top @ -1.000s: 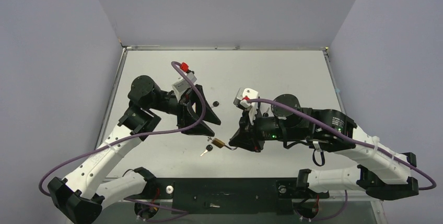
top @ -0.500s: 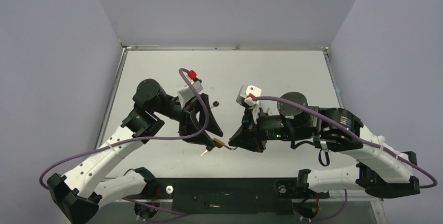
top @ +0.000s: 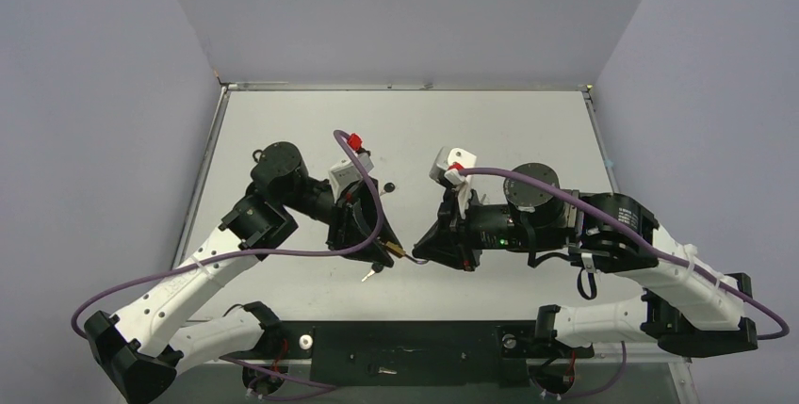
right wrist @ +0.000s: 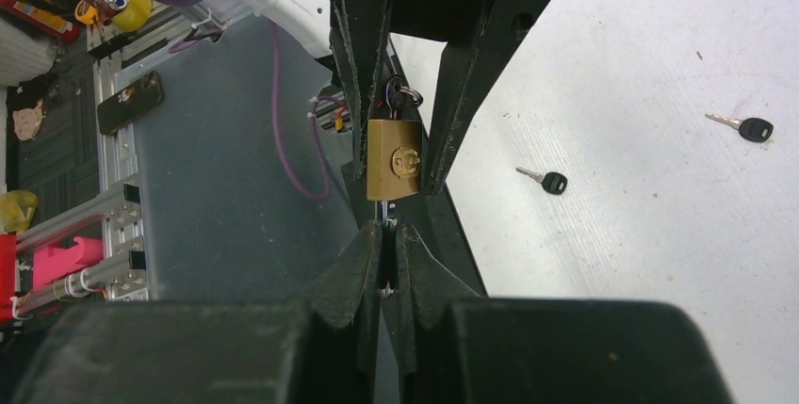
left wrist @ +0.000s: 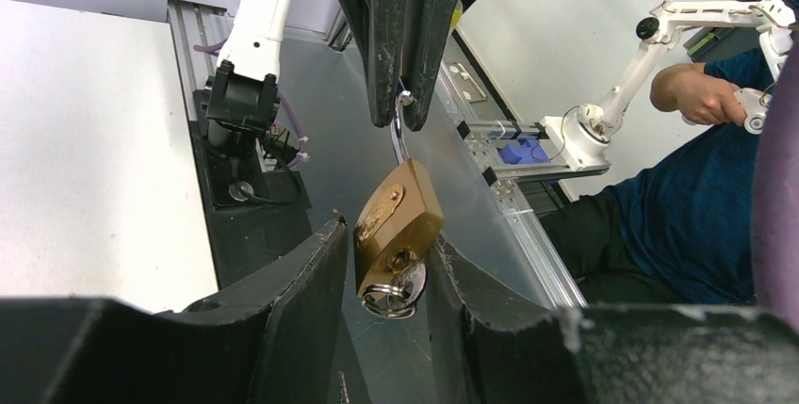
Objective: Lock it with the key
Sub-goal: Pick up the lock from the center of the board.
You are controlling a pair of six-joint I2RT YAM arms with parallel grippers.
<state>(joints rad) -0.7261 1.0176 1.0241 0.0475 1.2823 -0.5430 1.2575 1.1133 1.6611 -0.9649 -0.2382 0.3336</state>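
A brass padlock (left wrist: 398,220) hangs in the air between both grippers; it also shows in the top view (top: 396,254) and the right wrist view (right wrist: 393,159). My right gripper (right wrist: 386,234) is shut on its steel shackle (left wrist: 399,136). My left gripper (left wrist: 386,249) is open and straddles the padlock body: one finger (left wrist: 466,305) touches it, the other (left wrist: 292,296) stands a little off. A key on a ring (left wrist: 394,296) sits in the keyhole on the padlock's underside, and a second key (top: 369,274) dangles below.
Two spare black-headed keys (right wrist: 545,181) (right wrist: 744,127) lie on the white table (top: 490,131); one of them shows behind the grippers in the top view (top: 388,185). The black base rail (top: 405,343) runs along the near edge under the padlock.
My left gripper has moved slightly toward the near edge until its fingers bracket the padlock. My right gripper has lifted the padlock slightly and kept its hold on the shackle.
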